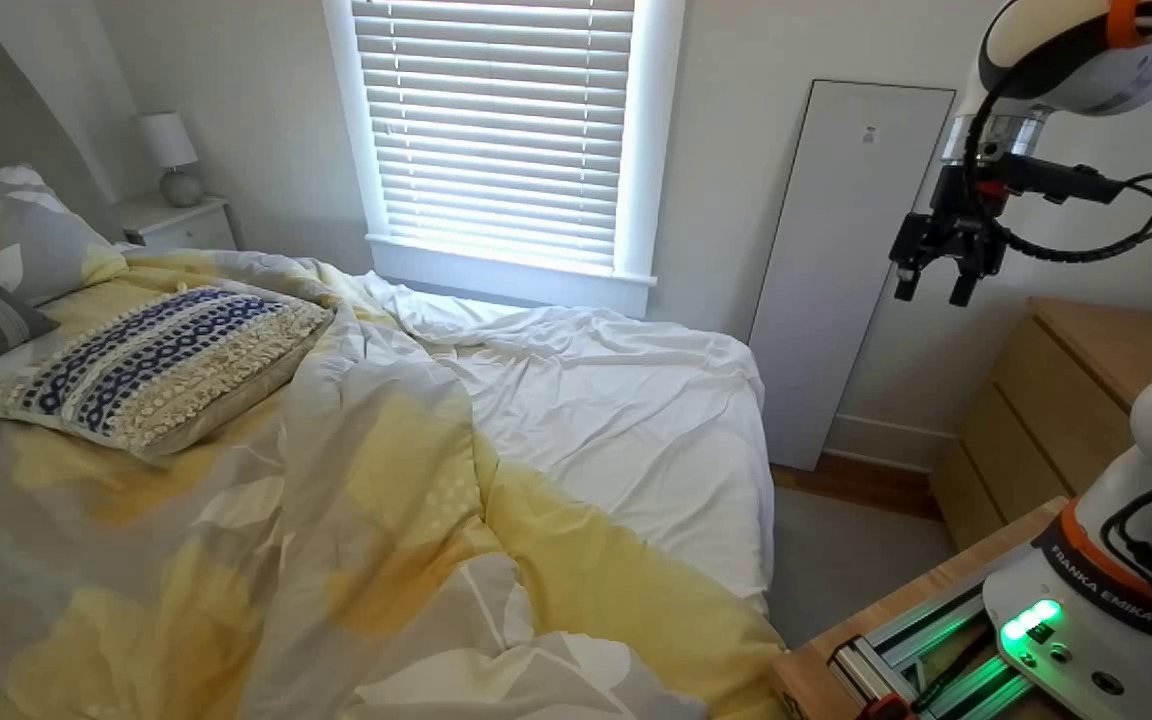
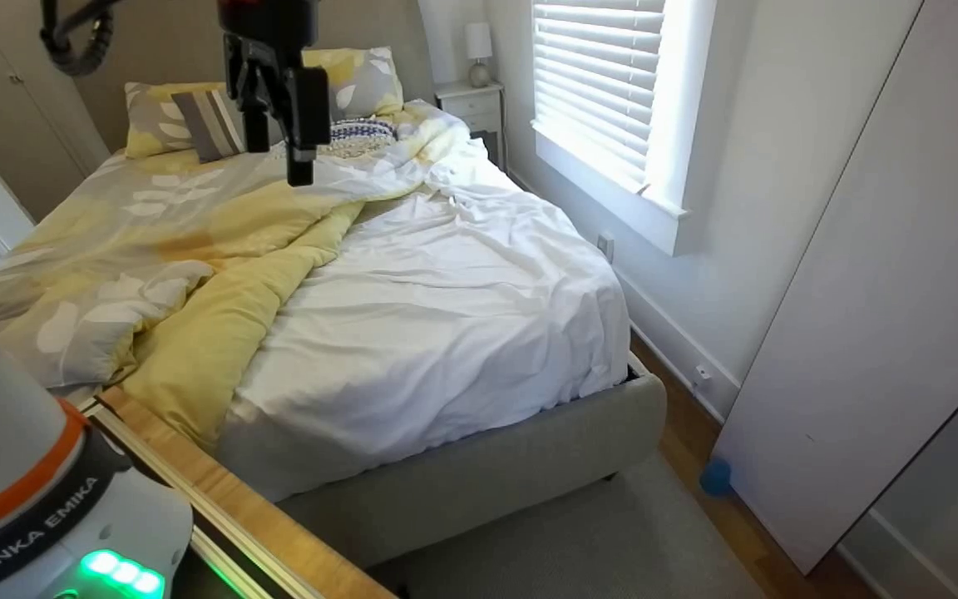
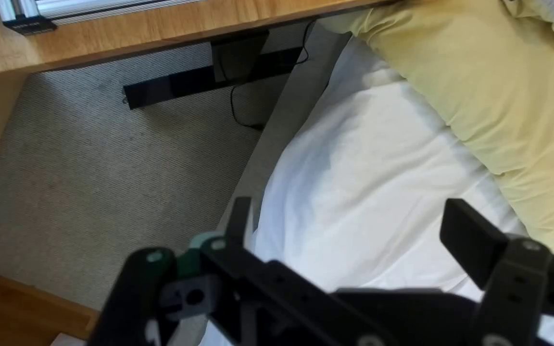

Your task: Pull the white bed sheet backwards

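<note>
Sheet [image 2: 446, 316] on bed [image 2: 512, 474]; hand [image 1: 934, 288] above, carrying nothing

1. Hand. I have it pointing downward, higher than the sheet and apart from it. Its fingers [image 3: 469, 240] stand wide apart in the wrist view, with nothing gripped between them.

2. Sheet. White, plain, wrinkled. Lower than the hand; from the wrist I see it between and beyond the fingers. It spreads over the foot end of the bed in soft folds. In both exterior views I find it beside the duvet [image 1: 366, 480].

3. Duvet. Grey, yellow and white. Lower than the hand; in the wrist view its plain yellow part lies past the fingers, toward the upper right, along the sheet.

4. Cushion [image 1: 166, 360]. Navy-patterned, fringed. On the duvet, well apart from the hand.

5. Lamp [image 1: 168, 145]. On the nightstand [image 1: 191, 222], well apart from the hand.

6. Worktop [image 3: 185, 24]. Wooden. Past the fingers at the top of the wrist view. It bears the arm base [image 1: 1106, 620], whose green lights I see in both exterior views.

7. Carpet [image 3: 137, 158]. Grey. Below the hand.

8. Panel [image 1: 836, 270]. Pale, leaning. Left of the hand in an exterior view.

9. Dresser [image 1: 1046, 430]. Wood-toned. Lower than the hand.
</note>
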Robot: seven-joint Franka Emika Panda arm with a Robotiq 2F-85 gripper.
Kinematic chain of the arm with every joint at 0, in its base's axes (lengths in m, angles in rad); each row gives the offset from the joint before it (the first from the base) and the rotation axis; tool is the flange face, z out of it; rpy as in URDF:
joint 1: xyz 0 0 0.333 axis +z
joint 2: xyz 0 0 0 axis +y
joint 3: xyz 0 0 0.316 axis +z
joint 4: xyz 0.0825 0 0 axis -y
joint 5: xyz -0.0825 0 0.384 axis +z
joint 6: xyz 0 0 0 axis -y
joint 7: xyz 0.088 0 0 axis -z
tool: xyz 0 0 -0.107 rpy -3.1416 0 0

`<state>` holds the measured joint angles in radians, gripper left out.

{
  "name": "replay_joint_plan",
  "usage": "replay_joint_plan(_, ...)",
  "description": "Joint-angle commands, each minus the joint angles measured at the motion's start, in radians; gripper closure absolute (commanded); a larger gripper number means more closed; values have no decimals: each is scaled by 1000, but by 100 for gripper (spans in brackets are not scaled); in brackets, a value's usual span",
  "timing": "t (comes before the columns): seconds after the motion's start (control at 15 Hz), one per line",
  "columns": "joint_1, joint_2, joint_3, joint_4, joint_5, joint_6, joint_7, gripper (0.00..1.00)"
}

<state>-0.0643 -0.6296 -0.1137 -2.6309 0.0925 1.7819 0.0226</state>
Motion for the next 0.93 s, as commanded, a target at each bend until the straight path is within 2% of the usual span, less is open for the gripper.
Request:
replay_joint_plan(0.0,-13,1,11,1,6,-2,-6,0)
replay_joint_plan(0.07,-13,1,11,1,6,-2,-6,0)
replay_joint_plan(0.27,4,107,33,46,32,90,26,0)
replay_joint_plan(0.6,45,332,72,123,111,356,48,0)
replay_joint_plan(0.87,43,537,46,209,151,554,-8,0)
